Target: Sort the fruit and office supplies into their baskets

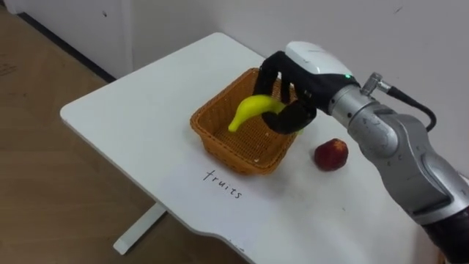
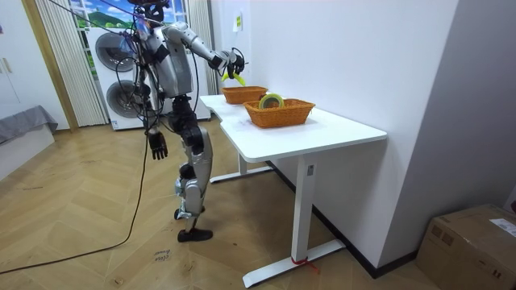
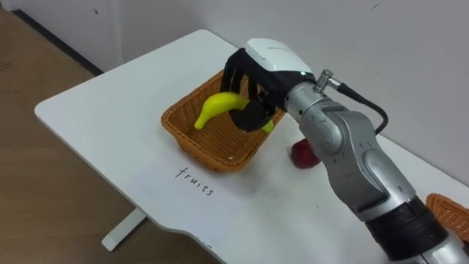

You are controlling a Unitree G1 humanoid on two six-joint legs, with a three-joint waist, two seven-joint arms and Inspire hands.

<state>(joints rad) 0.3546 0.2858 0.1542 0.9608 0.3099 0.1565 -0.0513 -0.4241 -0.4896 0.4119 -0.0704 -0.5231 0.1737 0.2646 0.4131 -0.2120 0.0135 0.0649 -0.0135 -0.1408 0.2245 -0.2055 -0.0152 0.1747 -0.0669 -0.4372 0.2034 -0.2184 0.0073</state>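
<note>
Your robot stands at the long side of the white rectangular table (image 1: 124, 117), on the wooden floor. Its left hand (image 2: 158, 146) hangs at its side in the room view, fingers loose and holding nothing.

Nearest you on the tabletop is a handwritten black label (image 1: 222, 184), close to the near edge. Directly behind it sits the shallow rectangular woven wicker basket (image 1: 220, 136), with one corner turned toward the label.

Over the basket's opening you see the curved yellow banana (image 1: 249, 110). Its free tip slants down toward the basket's left wall. You cannot tell whether that tip touches the weave. The right hand (image 1: 293, 95), dark-fingered under a white shell, reaches in from the right with its fingers curled round the banana's other end, clamping it above the basket's far right part.

Just beside the basket on its right, apart from the rim, a round red fruit (image 1: 331, 155) rests on the bare tabletop below the right forearm.

Farther along the table, well apart, the room view shows a second wicker basket (image 2: 278, 113) holding a green and yellow ring-shaped object (image 2: 272, 100).

Behind the table runs a plain white wall (image 1: 410, 37). Behind the robot, in the room view, stand stacked white washing machines (image 2: 113, 52).
</note>
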